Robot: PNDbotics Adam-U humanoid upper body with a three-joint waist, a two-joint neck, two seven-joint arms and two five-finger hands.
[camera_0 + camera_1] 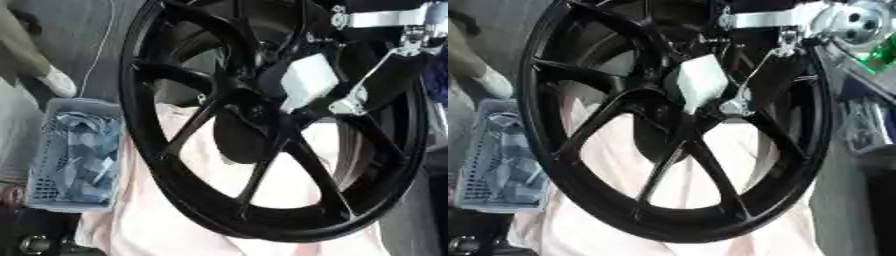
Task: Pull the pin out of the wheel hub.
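Black alloy wheel (262,125) lay on pale cloth (219,175); I couldn't make out pin at hub (249,107). My right hand (306,82) sat over hub, finger state unclear. Judged pin small, stiff, slick; take exposed end

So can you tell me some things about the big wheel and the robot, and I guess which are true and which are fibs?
1. The wheel is black. True.
2. The wheel lies on a green cloth. False: the cloth under it is pale pink.
3. A basket sits to the left of the wheel. True.
4. The robot's arm comes in from the bottom left. False: it comes in from the top right, and its right hand is at the middle of the wheel.
5. The basket is red. False: it is pale blue-grey, with crumpled stuff inside.
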